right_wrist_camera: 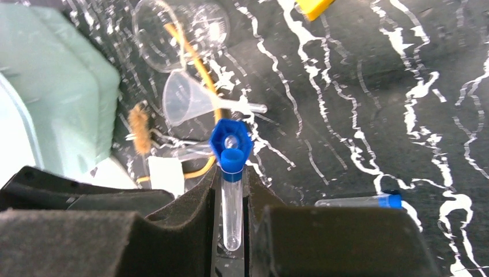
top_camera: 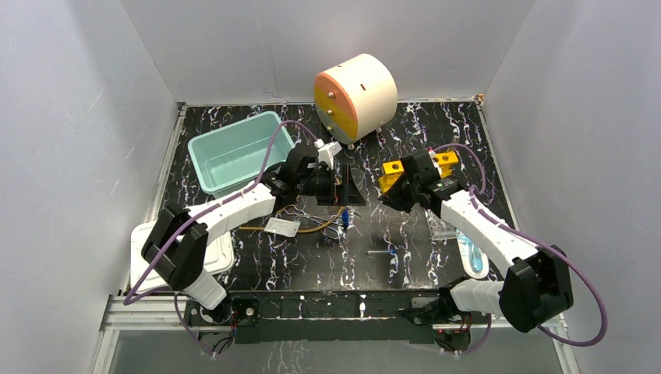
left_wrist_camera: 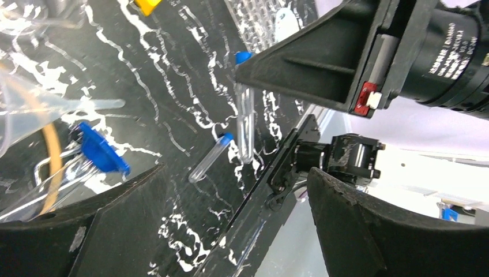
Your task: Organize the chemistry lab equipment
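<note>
My right gripper (right_wrist_camera: 232, 199) is shut on a blue-capped tube (right_wrist_camera: 232, 184), held cap-forward above the table; it also shows in the left wrist view (left_wrist_camera: 245, 118). A second blue-capped tube (right_wrist_camera: 360, 201) lies on the black marbled table (top_camera: 405, 257). The clear glass funnel (right_wrist_camera: 187, 104), brown brush (right_wrist_camera: 140, 130), white packet (right_wrist_camera: 166, 173) and a blue hexagonal piece (right_wrist_camera: 230, 138) lie in a cluster ahead. My left gripper (left_wrist_camera: 236, 173) is open and empty, hovering over the table middle. The yellow holed rack (top_camera: 392, 169) sits beside my right gripper (top_camera: 387, 195).
A teal bin (top_camera: 238, 152) stands at the back left and a round cream drawer unit (top_camera: 357, 95) at the back. A white tray (top_camera: 222, 257) lies at the front left. A clear packet with blue contents (top_camera: 471, 253) lies near the right arm.
</note>
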### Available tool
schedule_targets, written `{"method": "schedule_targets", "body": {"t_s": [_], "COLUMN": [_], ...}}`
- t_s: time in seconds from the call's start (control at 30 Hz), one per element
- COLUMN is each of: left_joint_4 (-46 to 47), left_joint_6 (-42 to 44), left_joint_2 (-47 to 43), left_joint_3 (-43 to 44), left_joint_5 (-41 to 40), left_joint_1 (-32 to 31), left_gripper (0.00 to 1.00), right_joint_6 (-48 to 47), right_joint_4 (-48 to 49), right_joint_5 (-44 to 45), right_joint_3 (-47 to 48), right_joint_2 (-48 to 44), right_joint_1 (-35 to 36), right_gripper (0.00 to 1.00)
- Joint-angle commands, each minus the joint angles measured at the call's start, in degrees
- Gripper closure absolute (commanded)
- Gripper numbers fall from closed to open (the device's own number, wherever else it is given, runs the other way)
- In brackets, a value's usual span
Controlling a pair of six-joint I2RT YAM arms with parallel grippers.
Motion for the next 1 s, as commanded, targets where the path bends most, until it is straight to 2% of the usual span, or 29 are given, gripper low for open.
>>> {"method": "schedule_targets", "body": {"t_s": [0.0,0.1,0.13,0.17,0.3,0.43,0.83,0.9,0.97], "left_joint_4": [7.56,7.78,7.88,7.82,7.55,6.43,5.40,5.06,3.76], "left_joint_6": [-2.51,-3.03,-2.39,-1.95,-0.87,-0.05,1.41,2.26,3.76], "left_joint_2": [0.49,2.37,4.08,4.35,4.40,4.83,5.87,5.83,5.74], "left_joint_3": [0.75,1.68,2.92,3.14,2.96,3.07,4.32,4.65,5.06], "left_joint_5": [2.58,2.60,5.27,5.99,6.73,7.27,8.67,9.03,8.70], "left_joint_1": [-1.37,-1.83,-2.55,-2.74,-2.86,-2.89,-2.89,-2.89,-2.89], "left_gripper": [0.16,0.26,0.42,0.45,0.54,0.57,0.87,1.00,1.00], "right_joint_6": [-0.20,0.61,1.03,0.99,1.31,1.68,1.43,0.55,-0.80], "right_joint_4": [4.53,5.34,5.54,5.54,6.00,6.76,8.54,8.87,8.71], "right_joint_5": [-6.05,-7.51,-7.59,-7.50,-7.91,-8.35,-10.04,-10.71,-11.42], "right_joint_3": [1.29,1.64,1.99,2.10,2.22,2.13,1.44,1.50,1.62], "right_joint_2": [-2.33,-3.01,-3.42,-3.37,-3.17,-2.96,-2.65,-2.41,-2.60], "right_joint_1": [0.18,0.06,-0.01,-0.12,-0.34,-0.42,-0.73,-0.82,-1.34], "right_gripper": [0.78,0.78,0.77,0.77,0.77,0.77,0.75,0.71,0.58]}}
